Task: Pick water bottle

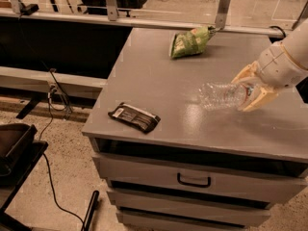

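We see the hand (246, 91) at the right side of the counter (144, 76), at the end of a pale arm (288, 57) that reaches in from the right edge. Its two cream fingers (242, 74) are clamped on the water bottle (222, 95), one above and one below the neck end, where the white label with its coloured marks shows between them. The cap is hidden behind the hand.

The water bottle lies on its side, its clear ribbed body pointing left toward the middle of the counter. It sits low over the grey top, with a faint reflection beneath it; we cannot tell whether it touches the surface or hangs just above it.

A crumpled green bag (190, 41) rests near the back edge of the counter, well apart from the water bottle. A dark flat wrapper (134, 117) lies near the front left corner. Below the top we see a drawer (144, 172) with a black handle (194, 180).
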You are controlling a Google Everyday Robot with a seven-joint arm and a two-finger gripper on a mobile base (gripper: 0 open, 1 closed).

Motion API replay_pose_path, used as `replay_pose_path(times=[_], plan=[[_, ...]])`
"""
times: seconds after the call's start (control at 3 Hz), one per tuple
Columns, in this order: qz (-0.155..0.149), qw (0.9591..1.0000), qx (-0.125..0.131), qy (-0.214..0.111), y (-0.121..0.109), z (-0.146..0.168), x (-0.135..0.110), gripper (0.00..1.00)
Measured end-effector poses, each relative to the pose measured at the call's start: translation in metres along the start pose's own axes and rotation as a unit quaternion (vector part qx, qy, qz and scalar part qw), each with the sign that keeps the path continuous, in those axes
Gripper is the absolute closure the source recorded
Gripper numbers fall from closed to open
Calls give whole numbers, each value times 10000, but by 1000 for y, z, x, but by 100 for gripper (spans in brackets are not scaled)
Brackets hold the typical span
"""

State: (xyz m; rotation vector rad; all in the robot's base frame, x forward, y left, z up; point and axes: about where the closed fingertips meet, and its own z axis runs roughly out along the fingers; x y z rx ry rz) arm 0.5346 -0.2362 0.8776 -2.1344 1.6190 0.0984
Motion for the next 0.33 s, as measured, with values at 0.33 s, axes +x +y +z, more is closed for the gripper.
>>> replay_pose_path(times=[0.33], plan=[[-1, 10000, -9, 9, 0, 1, 0, 100]])
